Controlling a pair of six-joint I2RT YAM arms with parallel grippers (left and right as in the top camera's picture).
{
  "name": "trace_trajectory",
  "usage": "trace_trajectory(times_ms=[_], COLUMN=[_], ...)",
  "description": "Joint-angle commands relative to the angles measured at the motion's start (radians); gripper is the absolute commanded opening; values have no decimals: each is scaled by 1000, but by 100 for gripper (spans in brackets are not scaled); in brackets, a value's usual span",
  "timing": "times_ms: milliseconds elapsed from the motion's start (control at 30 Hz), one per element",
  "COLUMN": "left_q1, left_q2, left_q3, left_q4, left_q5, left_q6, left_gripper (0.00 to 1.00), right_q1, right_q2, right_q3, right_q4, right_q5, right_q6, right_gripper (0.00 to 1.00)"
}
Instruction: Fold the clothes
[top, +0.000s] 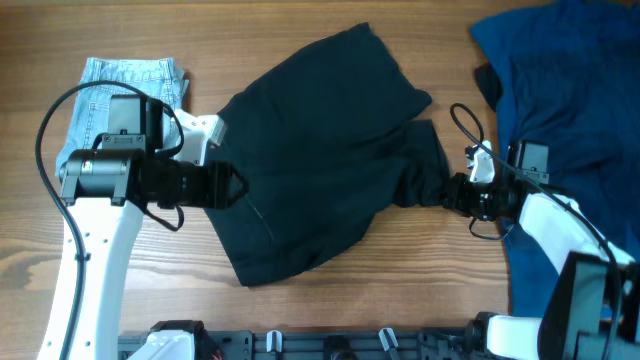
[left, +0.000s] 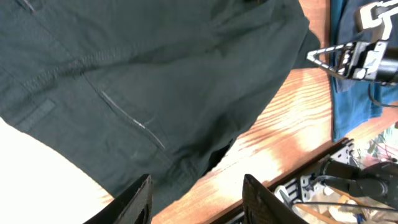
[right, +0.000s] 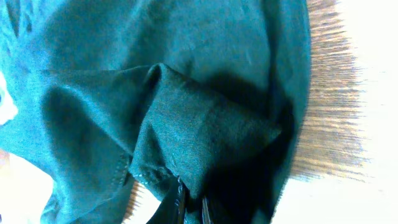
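Black shorts (top: 320, 170) are mid-table, spread mostly flat on a diagonal from lower left to upper right. One part trails off to the right and bunches up there. Bare wood of the table (top: 300, 30) shows around most of them.

Left gripper (top: 236, 186) sits at the left edge of the black shorts, high over the cloth. In the wrist view the jaws stand apart. The edge of the shorts runs under the gap with wood beside it, and nothing is clamped between them. The tips don't touch the fabric but hang well above it.

Right gripper (top: 452, 192) is at the bunched right end of the black shorts. In the wrist view the jaws are closed tight, with a fold of the dark cloth pinched at the tips and rising from them as a ridge. It is gripping the shorts there.

Denim shorts (top: 130, 80), light blue, lie top left, partly under the left arm. They are near the black shorts but don't overlap them.

Royal-blue garment (top: 570, 90) lies crumpled and covers the right side of the table. It runs from the top edge down under the right arm. Its left edge is near the bunched end of the black shorts.
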Motion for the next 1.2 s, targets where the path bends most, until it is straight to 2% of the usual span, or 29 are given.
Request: trace_trajectory(times_ms=[0, 67, 133, 167, 267, 367, 567, 633, 767, 967, 1000, 1033, 1100, 1167], left_q1=[-3, -3, -3, -3, -3, -3, -3, -3, -3, -12, -13, -19, -41, -72], left_q2=[1, 1, 1, 1, 1, 0, 0, 0, 0, 3, 6, 10, 16, 18], left_q3=[-9, -9, -10, -14, -79, -202, -494, -548, -608, -648, -657, -666, -679, -679], left_q4=[-30, -52, -79, -96, -127, -117, 35, 80, 212, 284, 309, 332, 381, 415], left_q5=[23, 23, 23, 21, 10, 7, 8, -32, -98, -108, -108, -108, -95, -66], left_q6=[-7, -11, -59, -93, -266, -340, -432, -459, -554, -659, -659, -658, -658, -651], left_gripper=[44, 41, 39, 36, 37, 38, 48, 69, 75, 77, 72, 64, 58, 33], right_q1=[3, 3, 3, 3, 3, 3, 3, 3, 3, 3, 3, 3, 3, 3], right_q2=[-95, -150, -201, -237, -306, -322, -321, -321, -321, -321, -321, -321, -321, -321], right_q3=[3, 3, 6, 11, 24, 34, 35, 35, 35, 35, 35, 35, 35, 35], right_q4=[-20, -27, -20, -21, -18, -12, -13, -13, -8, -7, -6, -5, -4, -2], right_q5=[92, 150, 131, 137, 199, 206, 206, 206, 207, 207, 207, 207, 207, 207], right_q6=[128, 211, 210, 227, 370, 396, 390, 389, 388, 386, 385, 385, 386, 386], right_gripper=[4, 4, 4, 4, 4, 4, 5, 4, 4, 4, 4, 4, 4, 4])
